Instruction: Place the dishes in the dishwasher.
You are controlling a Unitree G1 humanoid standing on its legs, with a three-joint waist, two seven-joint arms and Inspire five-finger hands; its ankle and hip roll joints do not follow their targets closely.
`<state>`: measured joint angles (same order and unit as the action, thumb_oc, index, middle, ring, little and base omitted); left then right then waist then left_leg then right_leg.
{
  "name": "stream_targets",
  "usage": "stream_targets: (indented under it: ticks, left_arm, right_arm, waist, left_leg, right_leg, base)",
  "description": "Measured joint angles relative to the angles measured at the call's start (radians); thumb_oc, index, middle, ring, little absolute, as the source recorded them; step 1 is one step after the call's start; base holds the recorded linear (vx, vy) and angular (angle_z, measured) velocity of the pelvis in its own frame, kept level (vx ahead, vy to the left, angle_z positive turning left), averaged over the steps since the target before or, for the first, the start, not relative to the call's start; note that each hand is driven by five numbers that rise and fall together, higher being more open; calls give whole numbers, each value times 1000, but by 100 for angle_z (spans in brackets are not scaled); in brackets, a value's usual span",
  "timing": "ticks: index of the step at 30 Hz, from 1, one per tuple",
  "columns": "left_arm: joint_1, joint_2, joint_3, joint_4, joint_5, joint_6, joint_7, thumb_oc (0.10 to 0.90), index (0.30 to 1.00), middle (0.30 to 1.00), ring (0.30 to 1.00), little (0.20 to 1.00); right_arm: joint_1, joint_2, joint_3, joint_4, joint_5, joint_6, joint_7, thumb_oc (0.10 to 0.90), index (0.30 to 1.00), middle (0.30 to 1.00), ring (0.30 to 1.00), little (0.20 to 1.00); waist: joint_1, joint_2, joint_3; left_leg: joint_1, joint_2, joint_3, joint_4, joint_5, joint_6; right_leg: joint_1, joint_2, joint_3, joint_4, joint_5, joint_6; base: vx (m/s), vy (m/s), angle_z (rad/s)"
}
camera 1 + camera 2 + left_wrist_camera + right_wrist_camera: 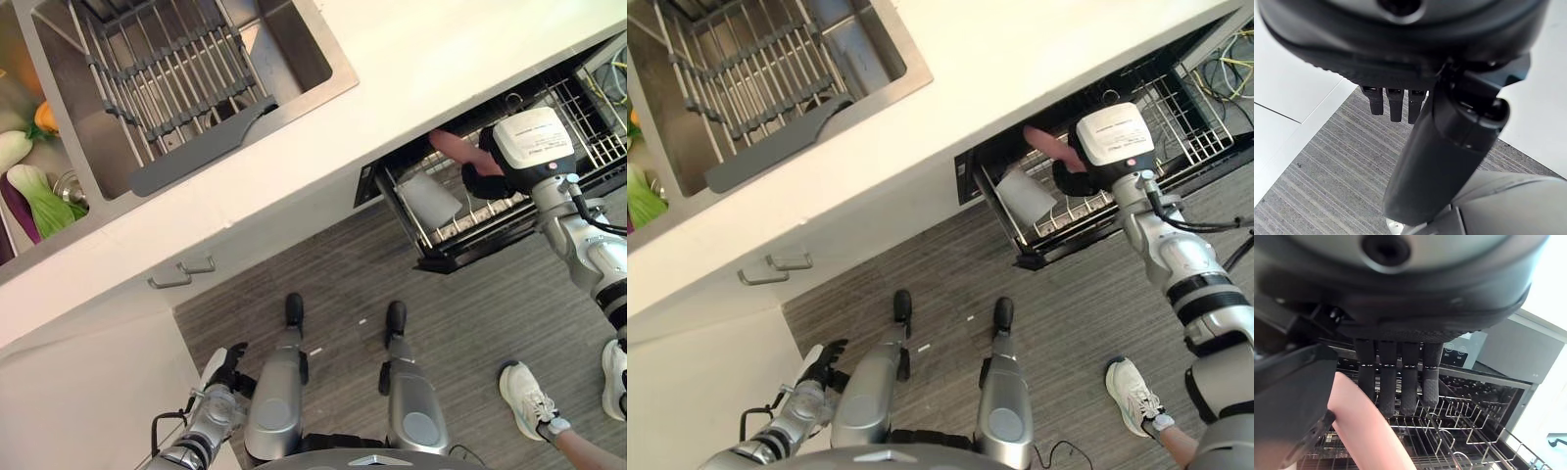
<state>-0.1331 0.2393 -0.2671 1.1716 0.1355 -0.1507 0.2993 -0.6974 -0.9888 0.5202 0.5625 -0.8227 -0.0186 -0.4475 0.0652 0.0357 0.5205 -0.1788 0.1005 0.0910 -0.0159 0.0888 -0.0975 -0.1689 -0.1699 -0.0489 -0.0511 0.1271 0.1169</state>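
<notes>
The dishwasher's lower rack (586,125) is pulled out under the counter at the right. My right hand (483,180) reaches into it, shut on a pink plate (452,147) that stands on edge above the wires. In the right wrist view the plate (1370,427) sits between the thumb and the straight fingers (1409,382). A pale round cup (428,199) leans in the rack just left of the plate. My left hand (226,365) hangs low beside the cabinet with relaxed fingers (1396,104), holding nothing.
A steel sink (313,59) with a wire drying rack (167,78) is set in the white counter at the upper left. Toy vegetables (37,191) lie in the basin beside it. A person's white shoe (529,397) stands on the floor at the lower right.
</notes>
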Motion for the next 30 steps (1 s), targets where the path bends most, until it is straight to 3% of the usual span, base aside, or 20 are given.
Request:
stream_targets:
  ticks: [10, 14, 16, 19, 23, 24, 25, 26, 28, 29, 30]
  left_arm:
    - [1, 9, 14, 4, -6, 4, -9, 800, 900, 900, 900, 900]
    - [0, 13, 19, -2, -6, 9, -17, 800, 900, 900, 900, 900]
    - [3, 24, 18, -12, -6, 10, -16, 800, 900, 900, 900, 900]
    - [2, 31, 18, -21, -7, 9, -14, 800, 900, 900, 900, 900]
    - [16, 28, 17, -21, -8, 21, -8, 800, 900, 900, 900, 900]
    - [26, 28, 17, -20, -9, 22, -4, 800, 900, 900, 900, 900]
    - [26, 28, 17, -20, -9, 22, -4, 800, 900, 900, 900, 900]
    - [33, 24, 17, -19, -8, 22, -3, 800, 900, 900, 900, 900]
    - [36, 17, 16, -18, -8, 22, -2, 800, 900, 900, 900, 900]
    - [47, 5, 2, -26, -8, 22, 0, 800, 900, 900, 900, 900]
    - [47, 5, 2, -26, -8, 22, 0, 800, 900, 900, 900, 900]
  right_arm:
    - [49, -44, -73, -85, 44, -55, 28, 800, 900, 900, 900, 900]
    - [208, -11, -321, -146, 175, -71, 17, 800, 900, 900, 900, 900]
    - [253, 70, -451, -44, 288, -75, -41, 800, 900, 900, 900, 900]
    - [272, 112, -564, 124, 441, 9, -70, 800, 900, 900, 900, 900]
    - [350, 220, -738, 221, 620, 17, -157, 800, 900, 900, 900, 900]
    - [375, 241, -738, 246, 671, 27, -161, 533, 500, 500, 500, 500]
    - [375, 241, -738, 246, 671, 27, -161, 533, 500, 500, 500, 500]
    - [425, 280, -736, 261, 716, 29, -164, 400, 300, 300, 300, 300]
    - [457, 309, -733, 270, 733, 40, -162, 400, 300, 300, 300, 300]
    - [469, 352, -714, 268, 750, 42, -169, 400, 300, 300, 300, 300]
    - [469, 352, -714, 268, 750, 42, -169, 400, 300, 300, 300, 300]
  waist:
    - [-26, -9, -10]
    - [-24, -13, -24]
    - [-21, -24, -41]
    - [-26, -29, -59]
    - [-50, -24, -81]
    - [-64, -21, -87]
    - [-64, -21, -87]
    - [-77, -12, -94]
    - [-82, -1, -100]
    - [-94, 25, -108]
    - [-94, 25, -108]
  left_leg:
    - [74, 4, 13, -18, -3, 0]
    - [103, 5, 17, -24, -5, 1]
    - [108, 6, 17, -24, -5, 1]
    - [108, 4, 16, -24, -5, 2]
    - [108, 7, 17, -24, -5, 2]
    - [107, 7, 19, -25, -5, 2]
    - [107, 7, 19, -25, -5, 2]
    - [107, 8, 25, -27, -5, 2]
    - [105, 7, 30, -27, -5, 2]
    - [85, 7, 32, -25, -4, 2]
    - [85, 7, 32, -25, -4, 2]
  right_leg:
    - [61, 5, 14, -12, 0, 0]
    - [86, 6, 20, -16, -1, 0]
    - [91, 7, 20, -16, -1, -1]
    - [92, 5, 20, -18, -1, 0]
    - [92, 8, 21, -19, -1, 0]
    - [89, 8, 23, -19, -1, 0]
    - [89, 8, 23, -19, -1, 0]
    - [84, 8, 26, -21, -1, 0]
    - [81, 8, 29, -24, 0, 2]
    - [60, 7, 32, -22, 1, 3]
    - [60, 7, 32, -22, 1, 3]
  base:
    - [35, -4, -4]
    - [51, -19, -3]
    - [0, 0, 0]
    - [0, 0, 0]
    - [-7, 3, -1]
    - [-18, 8, -3]
    - [-26, 10, -8]
    - [-65, 24, -10]
    - [-66, 22, -9]
    - [0, 0, 0]
    - [-60, 5, -1]
